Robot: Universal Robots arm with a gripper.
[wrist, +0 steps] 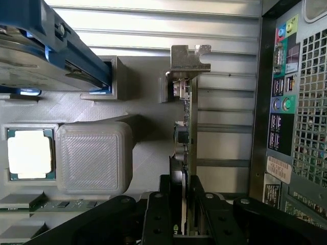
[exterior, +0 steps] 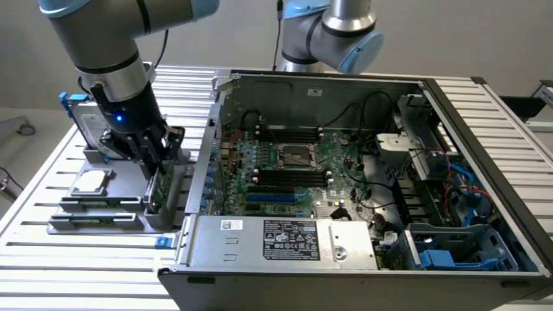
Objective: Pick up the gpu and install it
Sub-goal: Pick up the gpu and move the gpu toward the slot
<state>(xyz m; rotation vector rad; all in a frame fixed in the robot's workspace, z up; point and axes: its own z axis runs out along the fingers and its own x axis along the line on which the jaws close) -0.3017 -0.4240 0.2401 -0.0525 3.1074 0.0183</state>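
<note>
Table [exterior: 69, 259] of metal slats; gripper [wrist: 180, 190] at upright gpu [wrist: 188, 127].

Around the gpu [wrist: 186, 127] you have only a narrow lane: the computer case [wrist: 264, 102] wall stands close on the exterior view's right, the hard drive [wrist: 30, 69] and grey block [wrist: 94, 157] on its left.

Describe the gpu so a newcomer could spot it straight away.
Find the open computer case; on the exterior view's left of it sits a grey holder tray. The gpu stands on edge in the tray's slot nearest the case, under the gripper. Unlike the flat processor chip and the blue-framed hard drive, it is a thin upright green board with a metal bracket.
</note>
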